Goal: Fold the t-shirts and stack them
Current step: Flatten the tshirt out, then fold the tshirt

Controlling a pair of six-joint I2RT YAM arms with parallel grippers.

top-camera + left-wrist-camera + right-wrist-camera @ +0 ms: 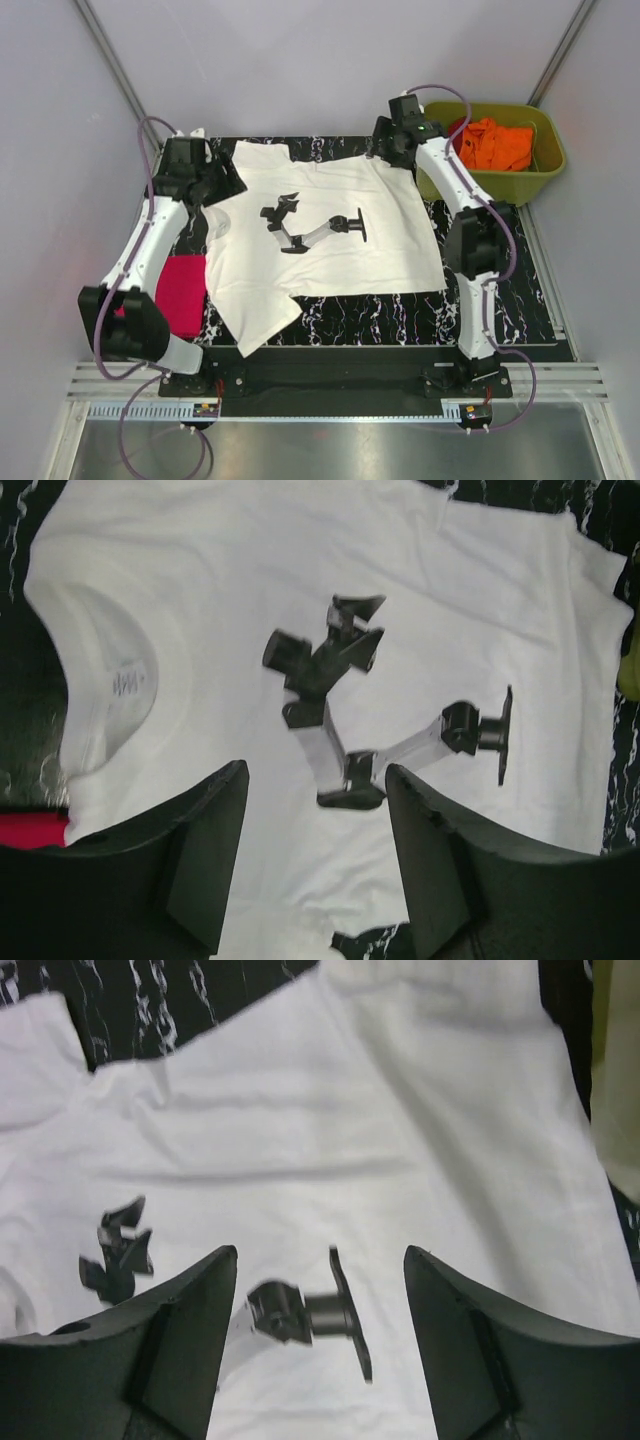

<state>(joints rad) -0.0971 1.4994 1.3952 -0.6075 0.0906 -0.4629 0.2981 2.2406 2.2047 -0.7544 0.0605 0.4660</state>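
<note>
Top: 1 white shirt [390, 250] flat on mat [400, 312]; 1 pink shirt [182, 290] at its 9 o'clock; 1 orange shirt [497, 143] in tub [548, 160], 2 o'clock.
L wrist: left gripper [315, 780] wide, empty, over white shirt.
R wrist: right gripper [320, 1260] same.

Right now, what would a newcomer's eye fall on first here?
The white t-shirt spread across the black marbled table, its black jointed-arm print facing up at centre. Next, the orange shirt in the olive-green tub at the far right, and the magenta shirt at the left edge.
</note>
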